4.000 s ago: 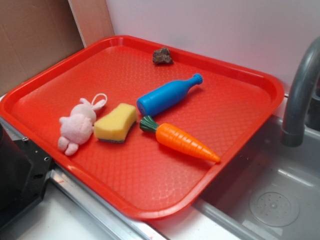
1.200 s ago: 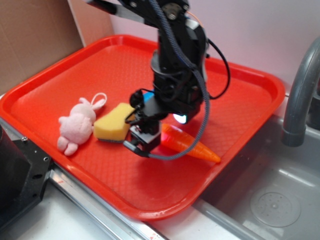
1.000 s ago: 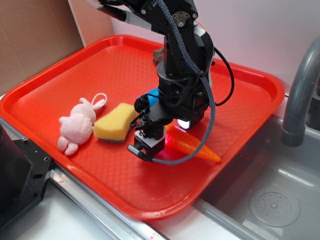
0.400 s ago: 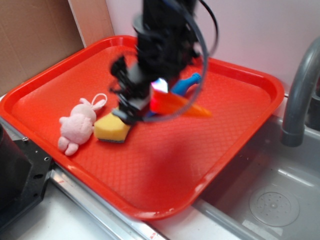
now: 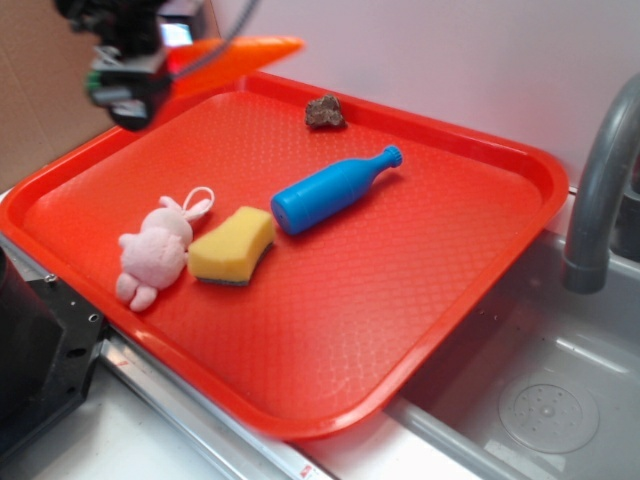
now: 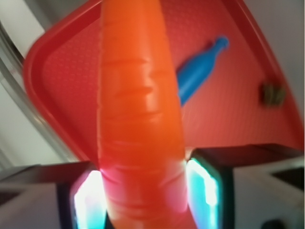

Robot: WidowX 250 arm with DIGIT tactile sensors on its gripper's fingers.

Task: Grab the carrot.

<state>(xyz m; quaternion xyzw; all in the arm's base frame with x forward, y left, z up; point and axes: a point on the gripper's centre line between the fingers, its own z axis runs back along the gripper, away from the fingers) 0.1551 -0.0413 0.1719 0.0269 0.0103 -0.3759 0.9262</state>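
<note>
Sitting on a counter beside a sink (image 5: 545,400) and grey faucet (image 5: 598,190): a red tray (image 5: 400,290). Hovering high over its far left corner, partly cut off by the frame's top edge: the gripper (image 5: 150,75), clamping the carrot (image 5: 235,55) clear of the tray, tip pointing right. Filling the wrist view, the carrot (image 6: 138,119), hiding its own green top. Lying below and to the right of the gripper: bottle (image 5: 335,190), sponge (image 5: 232,245), pink bunny (image 5: 155,250). Blurring in the wrist view: a small brown lump (image 5: 325,111), hard to identify.
</note>
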